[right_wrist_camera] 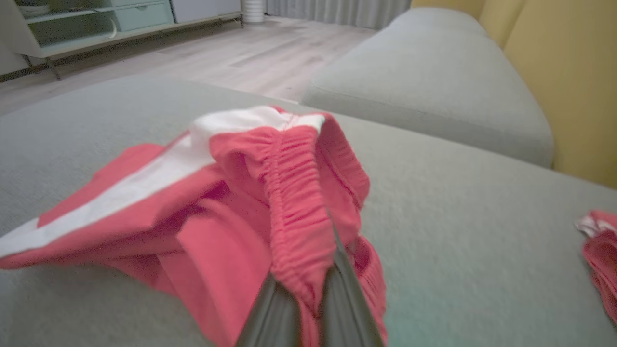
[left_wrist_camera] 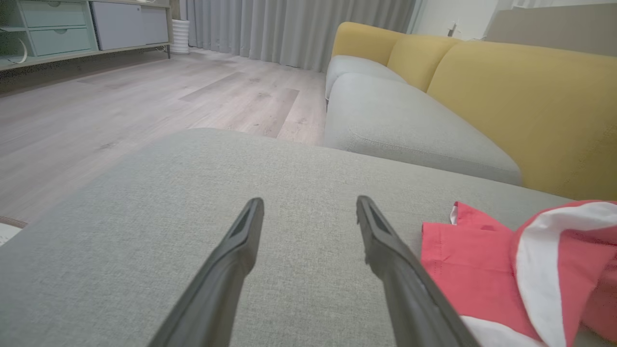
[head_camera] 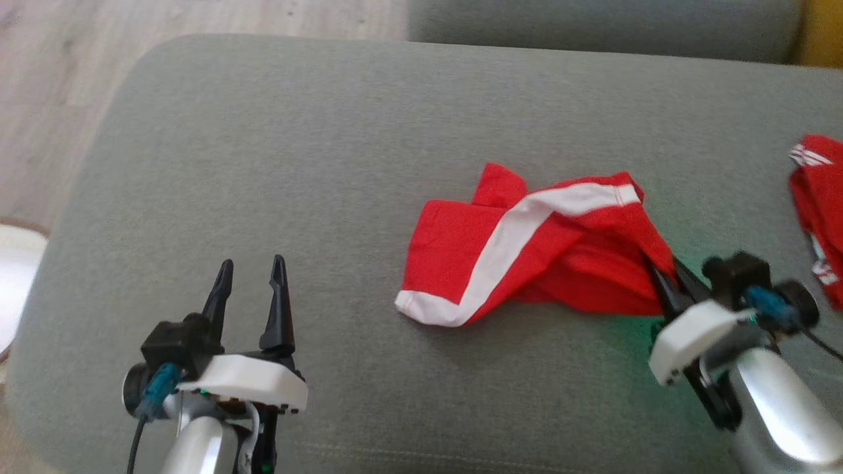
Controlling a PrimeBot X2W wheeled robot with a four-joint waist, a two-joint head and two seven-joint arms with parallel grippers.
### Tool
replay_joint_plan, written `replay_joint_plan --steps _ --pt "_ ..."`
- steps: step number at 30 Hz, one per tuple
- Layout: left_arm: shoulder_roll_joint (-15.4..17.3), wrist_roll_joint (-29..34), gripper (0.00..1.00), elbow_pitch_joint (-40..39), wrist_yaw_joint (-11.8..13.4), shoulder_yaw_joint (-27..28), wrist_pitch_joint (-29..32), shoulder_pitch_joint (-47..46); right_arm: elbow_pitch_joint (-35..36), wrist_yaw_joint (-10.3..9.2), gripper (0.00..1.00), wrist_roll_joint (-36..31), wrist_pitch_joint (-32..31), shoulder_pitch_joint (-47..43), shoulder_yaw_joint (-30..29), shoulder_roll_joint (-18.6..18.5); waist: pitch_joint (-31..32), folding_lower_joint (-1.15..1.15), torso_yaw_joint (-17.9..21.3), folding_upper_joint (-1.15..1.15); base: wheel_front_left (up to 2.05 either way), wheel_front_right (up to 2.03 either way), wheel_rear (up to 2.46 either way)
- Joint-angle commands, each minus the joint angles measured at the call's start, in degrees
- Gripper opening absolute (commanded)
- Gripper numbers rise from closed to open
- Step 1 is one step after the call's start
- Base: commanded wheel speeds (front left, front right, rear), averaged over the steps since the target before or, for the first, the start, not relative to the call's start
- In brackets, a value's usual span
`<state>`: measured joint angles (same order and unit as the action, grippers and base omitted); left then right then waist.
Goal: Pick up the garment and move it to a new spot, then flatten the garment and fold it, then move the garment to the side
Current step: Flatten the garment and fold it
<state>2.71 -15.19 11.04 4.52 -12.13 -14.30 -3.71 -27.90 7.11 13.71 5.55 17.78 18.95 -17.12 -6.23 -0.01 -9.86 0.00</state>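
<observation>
Right wrist view tells you most of it: the crumpled red fabric shorts with the white side stripe are lying on the wide grey fabric sofa cushion, a bit right of the middle. The right gripper has its two dark fingers pinched fully together on the gathered elastic waistband at the near right end. Makes sense to grab there imo, since that's the thickest bunched bit and less likely to slip out on the lift. Most of the shorts look to be resting on the cushion with only the waistband end raised a little. So I'd call this the very start of the pick-up-and-move step, with nothing flattened or folded yet. The left gripper hovers over bare cushion well to the left of the shorts, fingers spread wide with nothing in them, probably parked there to help spread the fabric. A second red-and-white garment sits at the cushion's far right edge, well apart, so worth not dragging the shorts into it. Behind are the mustard-yellow backrest and pale wood floor.
</observation>
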Motion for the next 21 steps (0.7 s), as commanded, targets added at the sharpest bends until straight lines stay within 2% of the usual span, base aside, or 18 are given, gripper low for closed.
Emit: replay_joint_plan --steps 1,5,14,15,16,17,18,21 --pt "0.17 0.77 1.00 -2.28 0.00 2.21 -0.70 -1.42 2.39 0.37 0.00 -0.56 0.47 -0.85 -0.47 -0.95 -0.34 0.01 1.98 0.00 0.00 0.00 0.00" --pt "0.17 1.31 1.00 -2.22 -0.40 2.63 -0.70 -1.81 2.42 0.37 0.00 -2.18 0.71 -5.13 -3.93 -0.19 -0.52 0.01 4.38 0.00 0.00 0.00 0.00" --pt "0.17 1.80 1.00 -1.72 -0.83 3.17 -0.70 -1.99 1.04 0.37 0.00 -4.04 2.20 -9.34 -10.80 2.38 -0.76 0.01 5.82 0.00 0.00 0.00 0.00" --pt "0.17 1.79 1.00 -1.68 -0.85 3.22 -0.70 -1.98 0.93 0.37 0.21 -4.36 2.48 -9.65 -11.31 2.81 -0.78 0.01 5.93 0.00 0.00 0.00 0.00" --pt "0.17 1.78 1.00 -1.63 -0.87 3.25 -0.70 -1.98 0.81 0.37 0.46 -4.63 2.77 -9.94 -11.88 3.32 -0.79 0.01 6.04 0.00 0.00 0.00 0.00" --pt "0.17 1.77 1.00 -1.58 -0.89 3.27 -0.70 -1.99 0.66 0.37 0.88 -4.92 2.99 -10.17 -12.33 3.80 -0.80 0.01 6.14 0.00 0.00 0.00 0.00" --pt "0.17 1.76 1.00 -1.53 -0.89 3.28 -0.70 -2.01 0.53 0.37 1.00 -5.11 3.28 -10.36 -12.83 4.27 -0.81 0.01 6.25 0.00 0.00 0.00 0.00" --pt "0.17 1.69 1.00 -1.44 -0.89 3.29 -0.70 -2.05 0.50 0.37 1.00 -5.61 3.98 -11.25 -13.96 5.50 -0.76 0.01 6.51 0.00 0.00 0.00 0.00"
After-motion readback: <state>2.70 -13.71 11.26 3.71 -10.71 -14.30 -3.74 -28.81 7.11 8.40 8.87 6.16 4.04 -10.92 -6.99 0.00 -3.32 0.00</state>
